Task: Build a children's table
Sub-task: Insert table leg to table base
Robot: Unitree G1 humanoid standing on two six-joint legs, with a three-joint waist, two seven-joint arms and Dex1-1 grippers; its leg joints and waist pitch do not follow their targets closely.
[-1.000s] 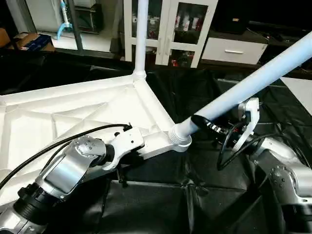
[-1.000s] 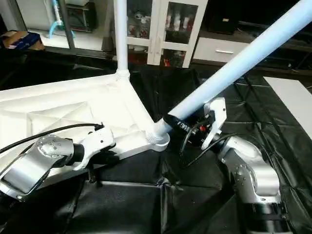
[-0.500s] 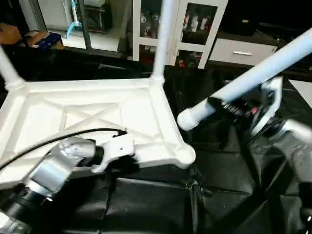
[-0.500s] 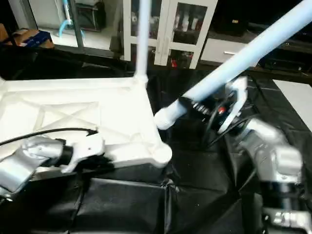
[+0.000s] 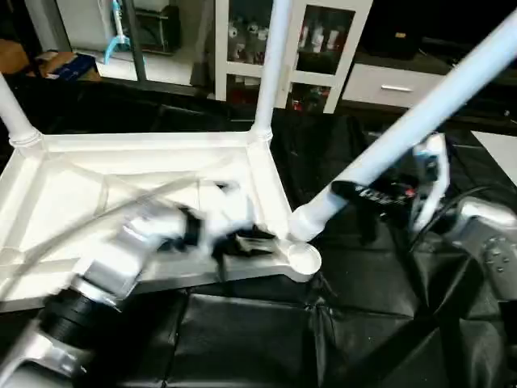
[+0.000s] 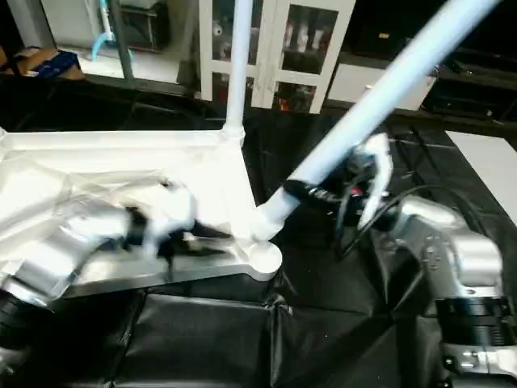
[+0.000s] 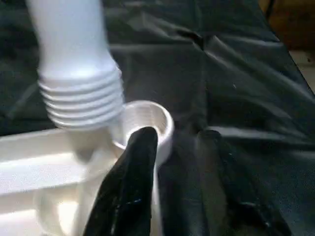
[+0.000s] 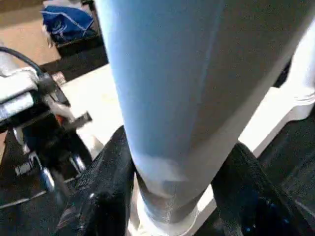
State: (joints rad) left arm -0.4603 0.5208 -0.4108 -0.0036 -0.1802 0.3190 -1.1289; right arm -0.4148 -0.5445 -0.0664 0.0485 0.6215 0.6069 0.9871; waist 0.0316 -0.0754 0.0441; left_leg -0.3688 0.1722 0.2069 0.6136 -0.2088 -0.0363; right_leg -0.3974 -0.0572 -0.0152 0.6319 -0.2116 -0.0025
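Table top [image 5: 145, 174], upside down on black-draped worktop [image 5: 242, 339], w/ leg [image 5: 404, 133] clamped in right gripper [image 8: 170, 196], threaded end tilted just beside open corner socket [image 7: 147, 120]; risk: cross-threading, as left gripper [image 7: 172, 142], jaws part-open, holds nothing.

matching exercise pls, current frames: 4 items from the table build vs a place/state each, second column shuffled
Items:
1. tilted leg
2. near corner socket
3. upright leg
4. right gripper

States:
A. standing in the top's far corner
B. open and threaded, nothing seated in it
C. fingers closed around a white tube
D. threaded end hovering just beside the empty socket

Pairs: 1-D, 2-B, 3-A, 4-C
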